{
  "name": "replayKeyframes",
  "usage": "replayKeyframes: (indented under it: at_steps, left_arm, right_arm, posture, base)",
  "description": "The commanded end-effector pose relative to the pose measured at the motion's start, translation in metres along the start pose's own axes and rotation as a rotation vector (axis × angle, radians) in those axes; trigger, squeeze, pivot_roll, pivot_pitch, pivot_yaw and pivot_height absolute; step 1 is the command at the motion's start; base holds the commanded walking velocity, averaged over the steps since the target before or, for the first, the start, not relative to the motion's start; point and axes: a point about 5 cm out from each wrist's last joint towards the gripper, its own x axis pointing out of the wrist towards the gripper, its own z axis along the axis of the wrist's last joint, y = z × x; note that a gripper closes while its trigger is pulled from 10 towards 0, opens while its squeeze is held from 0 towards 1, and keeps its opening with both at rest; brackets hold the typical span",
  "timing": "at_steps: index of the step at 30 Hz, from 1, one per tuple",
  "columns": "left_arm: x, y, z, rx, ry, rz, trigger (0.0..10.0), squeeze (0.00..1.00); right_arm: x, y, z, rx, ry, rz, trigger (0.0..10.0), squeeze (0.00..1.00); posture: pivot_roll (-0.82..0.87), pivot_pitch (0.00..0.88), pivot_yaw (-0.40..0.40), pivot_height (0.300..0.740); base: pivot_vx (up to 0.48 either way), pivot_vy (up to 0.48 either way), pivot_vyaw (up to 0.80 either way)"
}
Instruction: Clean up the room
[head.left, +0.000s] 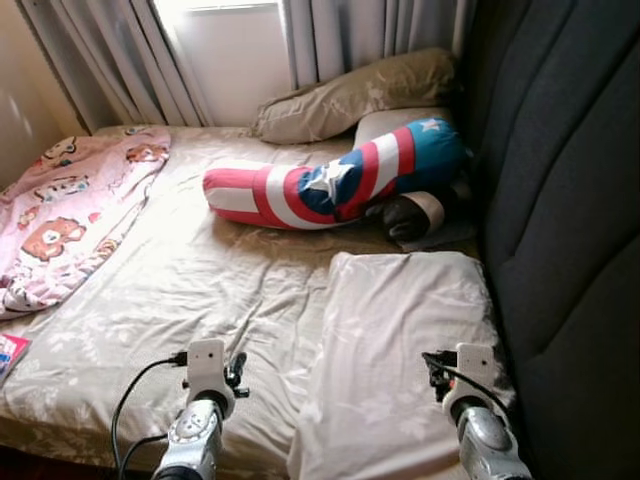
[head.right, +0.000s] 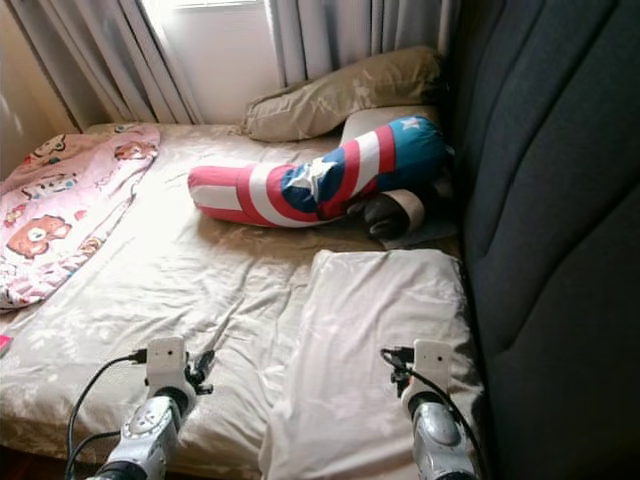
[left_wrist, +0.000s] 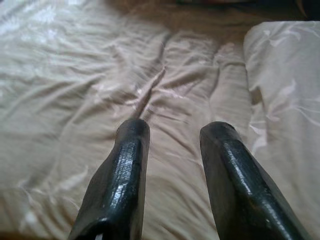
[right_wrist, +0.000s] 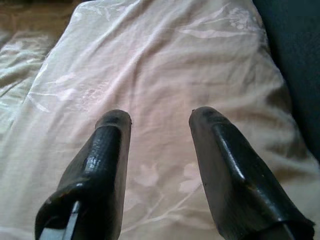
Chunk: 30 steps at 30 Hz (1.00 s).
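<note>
A beige pillow (head.left: 400, 350) lies flat at the near right of the bed, against the dark headboard (head.left: 570, 200). My right gripper (right_wrist: 159, 116) hovers over this pillow, open and holding nothing. Over the wrinkled beige sheet (left_wrist: 100, 90) just left of the pillow, my left gripper (left_wrist: 174, 129) is open too, with nothing between its fingers. Further back a long red, white and blue bolster with stars (head.left: 330, 180) lies across the bed. A second beige pillow (head.left: 350, 95) rests by the curtains. At the far left a pink cartoon-print blanket (head.left: 70, 210) is bunched up.
A dark rolled item with a beige band (head.left: 410, 215) sits under the bolster's end near the headboard. Grey curtains (head.left: 330, 35) and a bright window stand behind the bed. A red and white object (head.left: 8, 352) pokes in at the bed's left edge.
</note>
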Motion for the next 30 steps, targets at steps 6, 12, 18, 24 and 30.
replayKeyframes:
  at_steps: [6, 12, 18, 24, 30]
  left_arm:
    - [-0.0017, 0.0011, -0.0045, -0.001, 0.021, 0.008, 10.0, 0.0]
    - [-0.0022, 0.0014, -0.0054, -0.004, 0.021, 0.011, 10.0, 0.0]
    - [-0.0023, 0.0019, -0.0053, -0.007, 0.02, 0.012, 10.0, 0.0]
    - [-0.0024, 0.0041, -0.0049, -0.009, 0.019, 0.017, 10.0, 0.0]
    - [-0.0029, 0.0053, -0.0053, -0.012, 0.019, 0.022, 10.0, 0.0]
  right_arm:
    - [-0.0001, -0.0023, -0.0012, -0.01, 0.013, -0.007, 10.0, 0.0]
    - [-0.0004, -0.0031, -0.0021, -0.012, 0.018, -0.006, 10.0, 0.0]
    - [-0.0002, -0.0025, -0.002, -0.01, 0.018, -0.005, 10.0, 0.0]
    - [0.0, -0.0019, -0.0019, -0.006, 0.02, -0.004, 10.0, 0.0]
    - [0.0002, -0.0004, -0.0016, -0.002, 0.02, 0.002, 10.0, 0.0]
  posture:
    - [-0.02, 0.0, 0.096, 0.74]
    - [-0.02, 0.0, 0.092, 0.74]
    - [-0.03, 0.0, 0.093, 0.74]
    - [-0.02, 0.0, 0.09, 0.74]
    - [-0.02, 0.0, 0.09, 0.74]
  base:
    - [0.0, 0.338, 0.0]
    - [0.0, 0.342, 0.0]
    - [0.0, 0.338, 0.0]
    - [0.0, 0.341, 0.0]
    - [0.0, 0.34, 0.0]
